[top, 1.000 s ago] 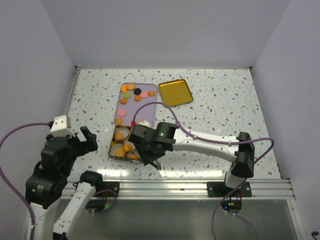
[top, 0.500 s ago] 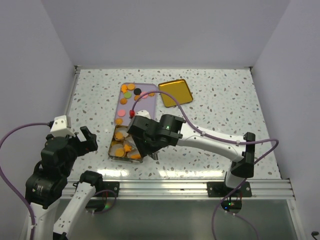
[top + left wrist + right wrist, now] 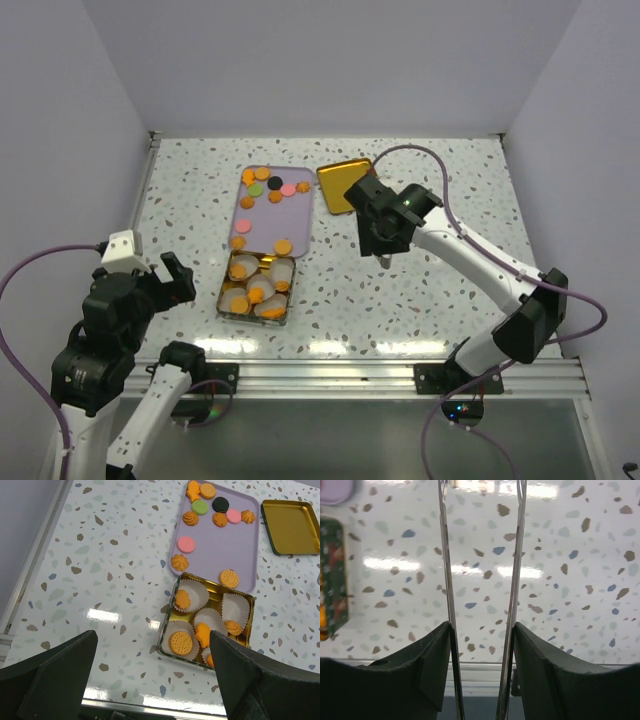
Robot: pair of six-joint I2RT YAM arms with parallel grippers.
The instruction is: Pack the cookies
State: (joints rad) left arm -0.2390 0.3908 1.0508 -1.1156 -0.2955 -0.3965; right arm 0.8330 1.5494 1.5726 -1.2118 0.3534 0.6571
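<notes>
Near edge, left side: left gripper (image 3: 177,277) hovers above the table (image 3: 450,180), jaws wide apart, nothing between them.

Just right of it: open gold tin (image 3: 215,586) on the terrazzo, lined with white paper cups (image 3: 236,607). Orange cookies (image 3: 180,641) lie in several cups: one ridged round and a few irregular shapes, some partly hidden.

Further right and slightly farther back: right gripper (image 3: 384,252) points down over bare table. Its thin fingers (image 3: 445,555) are parted, with only speckled surface in the gap.

Just beyond the tin's far rim: purple tray (image 3: 220,545). One round orange cookie sits at its near end, and a pink round and an orange swirl lie along the left side. The cluster at the far end is orange, green, black and pink.

Farthest back, just beside the tray's right edge: gold lid (image 3: 291,527), lying flat.
</notes>
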